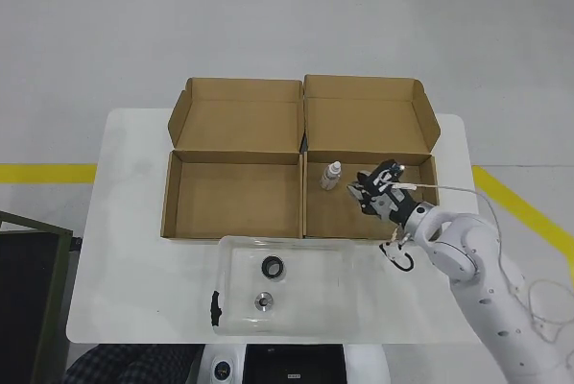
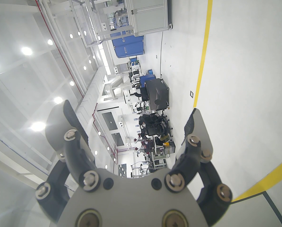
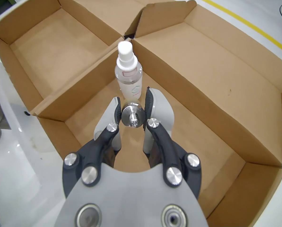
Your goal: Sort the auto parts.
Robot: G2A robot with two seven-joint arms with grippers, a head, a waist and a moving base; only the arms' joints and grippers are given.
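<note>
My right gripper (image 3: 132, 109) (image 1: 362, 188) is shut on a round metal part (image 3: 133, 116) with a short stem, held over the right cardboard box (image 1: 417, 213) (image 3: 216, 100). Just beyond the part a small clear spray bottle (image 3: 127, 72) (image 1: 331, 174) with a white cap stands upright inside that box. In the clear plastic tray (image 1: 231, 257) at the front lie a dark ring part (image 1: 274, 267) and a metal round part (image 1: 265, 301). My left gripper (image 2: 131, 119) is open, pointing away at the hall with nothing between its fingers.
The left cardboard box (image 1: 231, 200) (image 3: 48, 45) stands beside the right one, sharing a wall, both lids folded back. A small black piece (image 1: 213, 309) lies at the tray's left end. White table (image 1: 124, 250) surface lies bare left of the boxes.
</note>
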